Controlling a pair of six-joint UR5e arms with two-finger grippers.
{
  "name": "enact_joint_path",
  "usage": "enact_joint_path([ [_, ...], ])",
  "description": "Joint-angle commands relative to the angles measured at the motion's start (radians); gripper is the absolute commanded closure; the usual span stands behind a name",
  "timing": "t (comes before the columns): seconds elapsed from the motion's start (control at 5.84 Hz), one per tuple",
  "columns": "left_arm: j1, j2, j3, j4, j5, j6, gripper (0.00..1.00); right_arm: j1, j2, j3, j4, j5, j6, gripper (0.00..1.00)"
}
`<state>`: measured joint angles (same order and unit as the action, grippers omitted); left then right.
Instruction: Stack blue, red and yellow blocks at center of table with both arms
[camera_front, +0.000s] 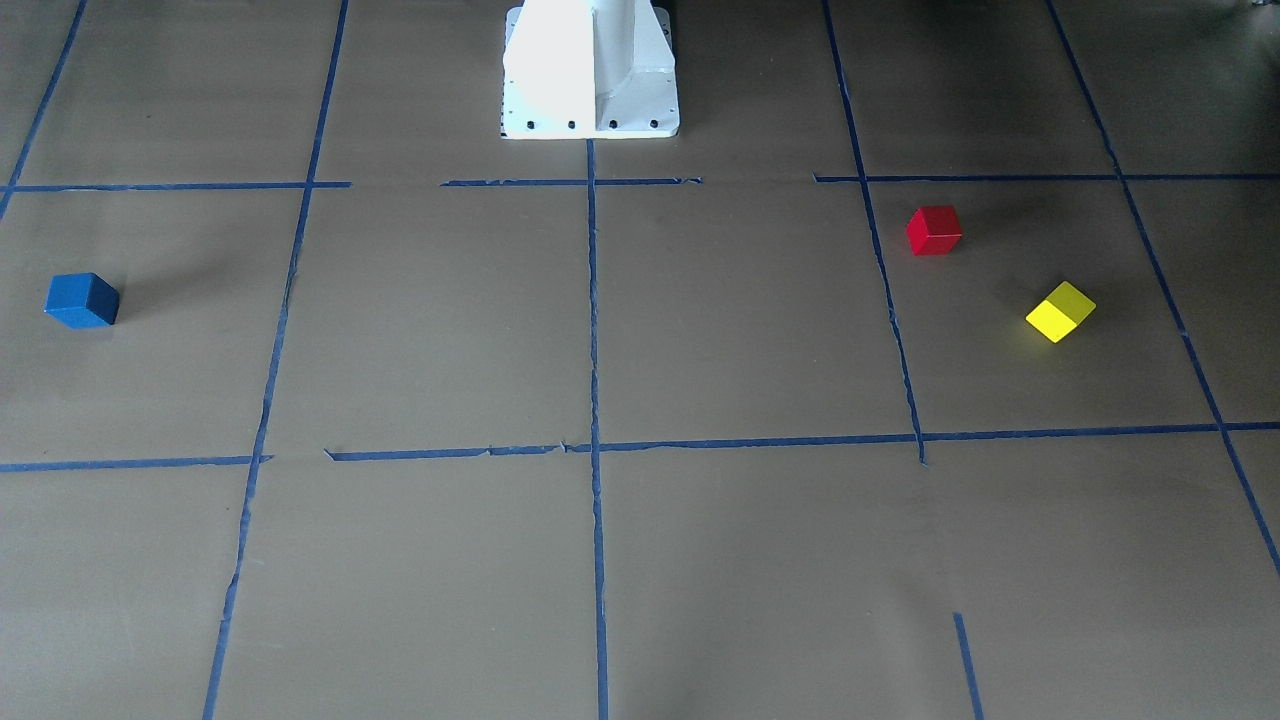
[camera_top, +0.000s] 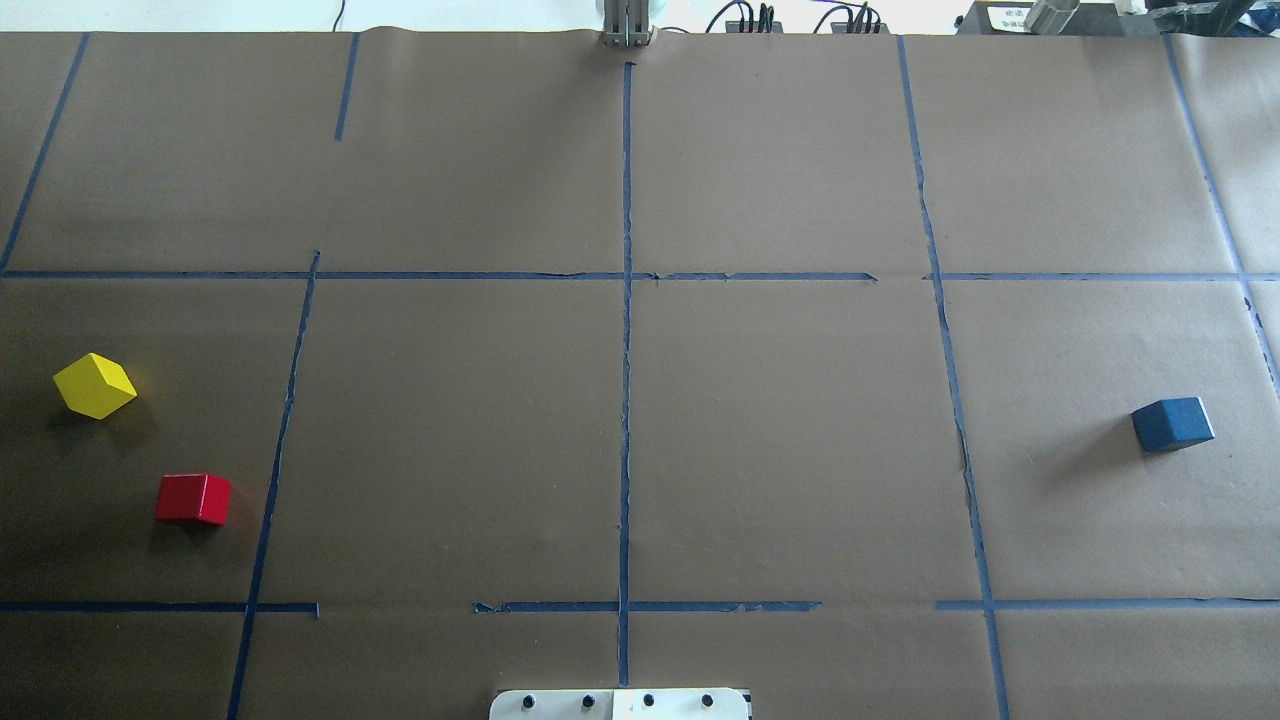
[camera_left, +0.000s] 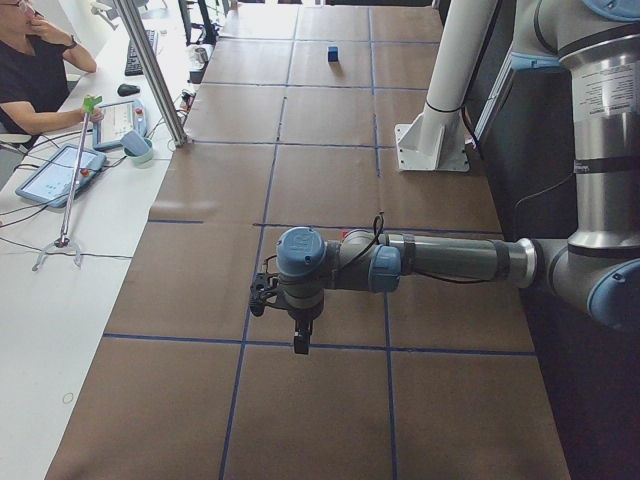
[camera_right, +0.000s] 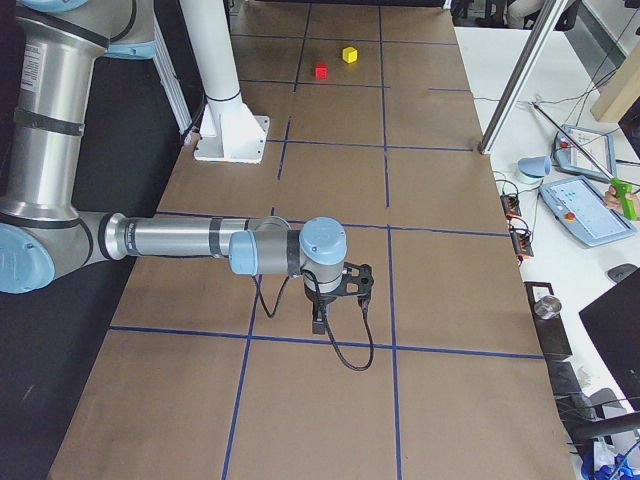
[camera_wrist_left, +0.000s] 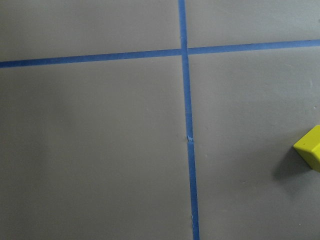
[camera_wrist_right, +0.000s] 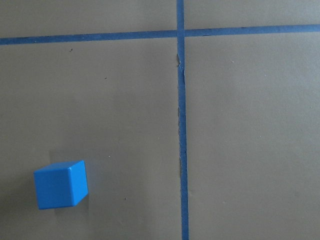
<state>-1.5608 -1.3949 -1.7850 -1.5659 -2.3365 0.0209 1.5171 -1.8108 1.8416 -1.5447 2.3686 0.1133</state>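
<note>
The tabletop is matte brown, crossed by thin blue tape lines. The yellow block and red block lie left of frame, the blue block right.

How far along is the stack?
Done: nothing; the blue block, red block and yellow block lie apart on the table, none central. In hand: nothing; the left end effector and right end effector hover above it, touching no block. Remaining: all three picks and stacking.
</note>
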Motion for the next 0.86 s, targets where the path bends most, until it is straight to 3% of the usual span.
enact_joint_path([
  [0.0,0.001,0.016,-0.031,0.012,-0.003,0.001,0.0,0.0,0.001,-0.002,0.001,-0.002,0.0,0.0],
  [0.34,0.007,0.017,-0.037,0.009,0.006,0.001,0.0,-0.005,0.004,-0.004,0.0,0.0,0.0,0.0],
  [0.68,0.01,0.017,-0.043,0.001,-0.003,0.002,0.0,-0.031,0.001,-0.005,0.104,-0.002,0.006,0.0],
])
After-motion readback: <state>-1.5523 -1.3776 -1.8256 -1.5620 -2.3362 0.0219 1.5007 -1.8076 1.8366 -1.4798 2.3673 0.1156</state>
